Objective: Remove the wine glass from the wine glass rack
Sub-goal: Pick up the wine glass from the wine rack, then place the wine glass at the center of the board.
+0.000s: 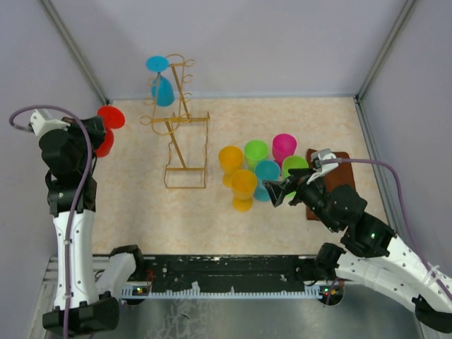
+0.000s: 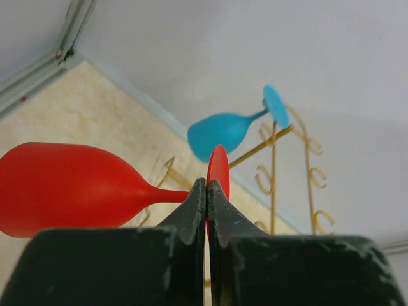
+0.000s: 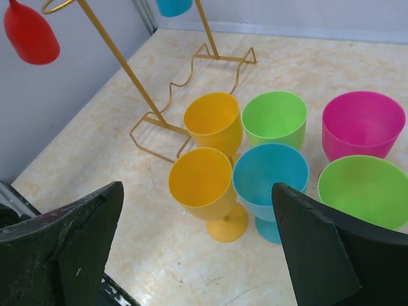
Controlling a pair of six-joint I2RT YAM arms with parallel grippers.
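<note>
Red glass off the rack, pinched in the left gripper

Top view: the left gripper [image 1: 101, 129] is clamped on the foot of the red glass [image 1: 106, 143], held in the air by the left wall, apart from the rack [image 1: 185, 145]; a blue glass [image 1: 162, 90] hangs upside down near the rack's top; the right gripper [image 1: 280, 191], jaws wide and holding nothing, sits just beside a cluster [image 1: 244, 185] of six upright glasses on the table [image 1: 141, 212]. Left wrist: the left gripper [image 2: 207, 191] meets on the red foot disc, the red glass [image 2: 64, 188] lying sideways to the left, blue glass [image 2: 223, 132] and rack [image 2: 274, 159] behind. Right wrist: the right gripper [image 3: 197, 191] gapes over the cluster [image 3: 271, 172], rack [image 3: 124, 67] beyond, red glass [image 3: 29, 33] at upper left, clear of it
</note>
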